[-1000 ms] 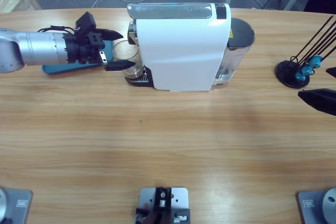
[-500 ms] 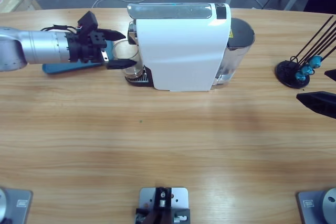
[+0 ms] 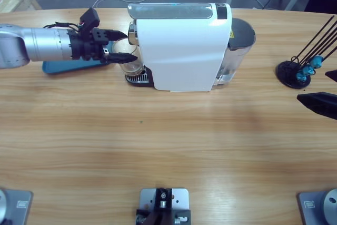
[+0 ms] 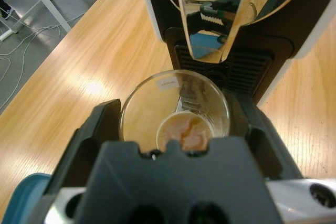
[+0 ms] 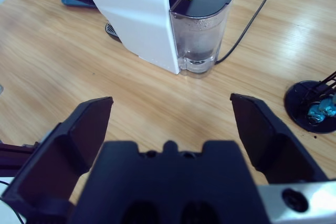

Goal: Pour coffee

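Fingers of the left gripper [image 4: 176, 129] clamp one glass tumbler [image 4: 175, 109] holding coffee [image 4: 186, 132]; right gripper's [image 5: 170, 124] spread apart.

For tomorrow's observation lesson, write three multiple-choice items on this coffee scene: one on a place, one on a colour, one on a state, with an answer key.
1. Where does the glass tumbler stand?
A. on the drip tray under the spout of the coffee machine
B. on the blue mat
C. beside the black stand

2. What colour is the coffee machine's body?
A. red
B. white
C. green

3. How is the left gripper?
A. far from the tumbler
B. shut on nothing
C. jaws on either side of the tumbler

Key: 1 A, the left wrist view shows the tumbler in front of the machine's grille. 2 B, the high view shows a white body. 3 C, both views show the tumbler between the jaws.
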